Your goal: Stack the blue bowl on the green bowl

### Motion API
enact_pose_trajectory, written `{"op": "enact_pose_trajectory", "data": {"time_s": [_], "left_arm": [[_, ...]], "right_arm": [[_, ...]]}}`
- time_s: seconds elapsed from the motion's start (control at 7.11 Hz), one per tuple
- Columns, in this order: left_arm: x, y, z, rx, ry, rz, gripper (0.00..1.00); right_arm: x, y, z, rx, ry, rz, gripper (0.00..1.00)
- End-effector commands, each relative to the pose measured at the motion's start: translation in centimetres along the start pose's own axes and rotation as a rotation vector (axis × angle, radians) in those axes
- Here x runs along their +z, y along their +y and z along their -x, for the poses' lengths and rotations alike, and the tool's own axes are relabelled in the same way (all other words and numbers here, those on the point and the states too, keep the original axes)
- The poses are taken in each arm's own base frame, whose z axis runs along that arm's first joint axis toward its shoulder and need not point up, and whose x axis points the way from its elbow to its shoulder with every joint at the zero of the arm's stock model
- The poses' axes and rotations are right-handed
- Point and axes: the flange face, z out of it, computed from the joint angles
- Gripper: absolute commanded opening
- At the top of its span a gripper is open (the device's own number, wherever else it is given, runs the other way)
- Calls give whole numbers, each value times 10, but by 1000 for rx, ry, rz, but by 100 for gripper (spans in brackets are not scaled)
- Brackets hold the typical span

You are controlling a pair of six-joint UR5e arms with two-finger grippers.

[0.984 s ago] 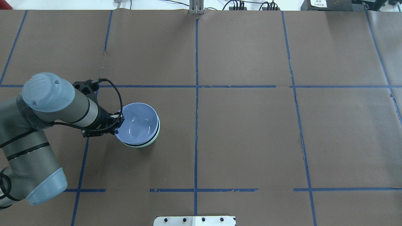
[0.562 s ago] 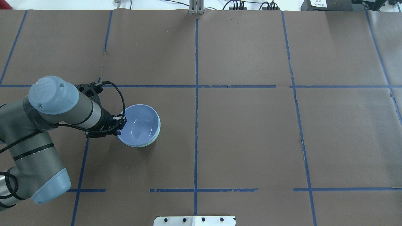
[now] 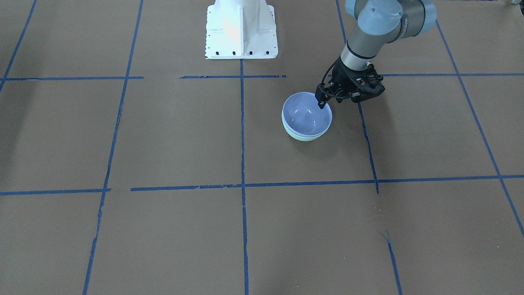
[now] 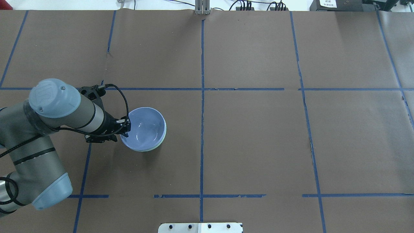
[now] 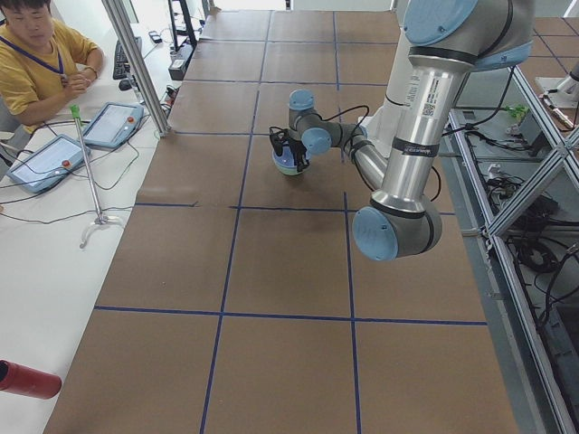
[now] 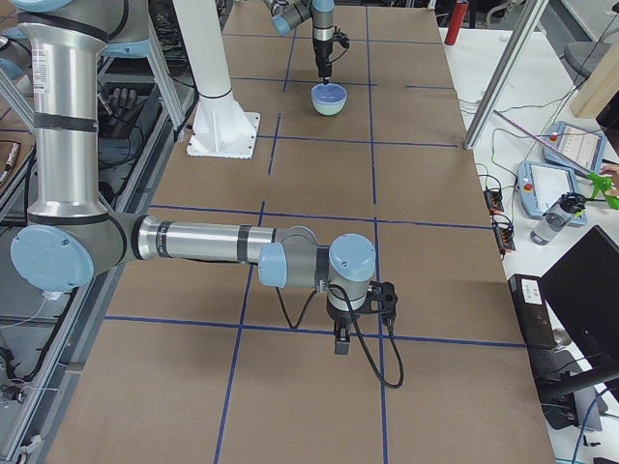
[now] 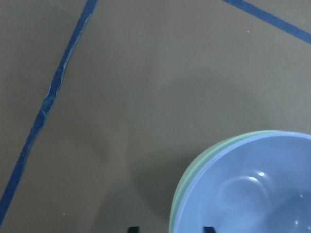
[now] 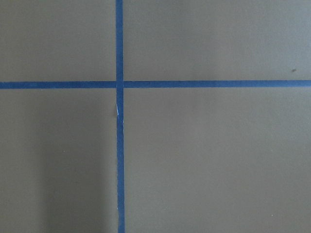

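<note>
I've got the round, deep, glossy pale periwinkle-blue bowl [image 4: 144, 128] sitting upright inside the matching glossy pale mint-green bowl [image 3: 303, 138], with only a thin green band showing under its rim. The pair stands on the brown paper-covered table [image 4: 258, 145], in its left half, left of the centre line of blue tape [image 4: 202, 129]. The left gripper [image 4: 125, 127] is right at the blue bowl's left rim. On the left wrist camera I see its two dark fingertips [image 7: 132, 229] spread apart, one outside the bowls and one over the blue inside, so the jaws straddle the rim without clamping it. The right gripper [image 6: 340, 340] points down over a tape crossing toward the table's right end, well apart from the bowls, and I can't tell how its jaws stand.
</note>
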Motion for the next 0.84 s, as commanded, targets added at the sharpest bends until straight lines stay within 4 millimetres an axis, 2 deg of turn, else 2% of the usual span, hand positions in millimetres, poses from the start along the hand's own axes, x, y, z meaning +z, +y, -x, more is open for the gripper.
{"op": "enact_pose_trajectory", "data": {"time_s": [0.0, 0.14, 0.28, 0.56, 0.7], "left_arm": [[-51, -59, 59, 181, 6, -11, 100], [-75, -97, 117, 299, -21, -22, 100], [-100, -133, 188, 434, -70, -50, 100], [-155, -186, 345, 589, -161, -99, 100], [-163, -209, 413, 644, -203, -91, 100]], "right_arm": [[0, 0, 0, 1, 0, 1, 100], [0, 0, 0, 1, 0, 1, 100], [0, 0, 0, 0, 0, 0, 100], [0, 0, 0, 0, 0, 0, 100], [0, 0, 0, 0, 0, 0, 100]]}}
